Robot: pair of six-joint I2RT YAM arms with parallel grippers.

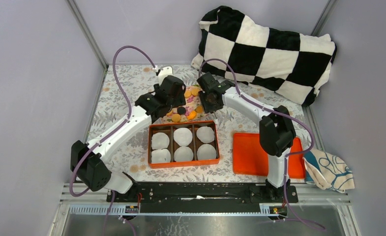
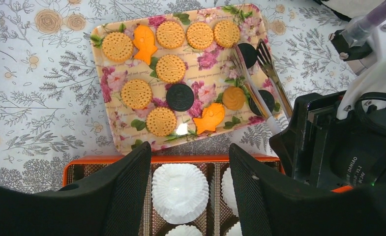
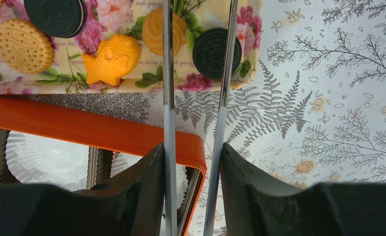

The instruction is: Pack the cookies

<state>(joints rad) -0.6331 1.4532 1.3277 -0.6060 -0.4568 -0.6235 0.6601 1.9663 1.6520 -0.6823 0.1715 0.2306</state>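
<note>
The cookies (image 2: 170,68) lie on a floral tray (image 2: 98,73): round tan ones, dark ones (image 2: 180,97) and orange fish-shaped ones (image 2: 209,118). My right gripper (image 3: 192,150) is shut on metal tongs (image 3: 168,73), whose two arms straddle a dark cookie (image 3: 208,51) at the tray's near right corner. The tong arms stand apart. My left gripper (image 2: 190,152) hangs open with nothing between its fingers, above the left part of the tray. White paper cups (image 2: 180,191) fill the orange box's compartments. From above, both grippers (image 1: 173,104) (image 1: 211,101) flank the tray.
An orange lid (image 1: 252,153) lies flat to the right of the box. A black-and-white checkered pillow (image 1: 269,49) fills the back right. A crumpled patterned cloth (image 1: 328,169) sits at the right edge. Grey walls close in on three sides.
</note>
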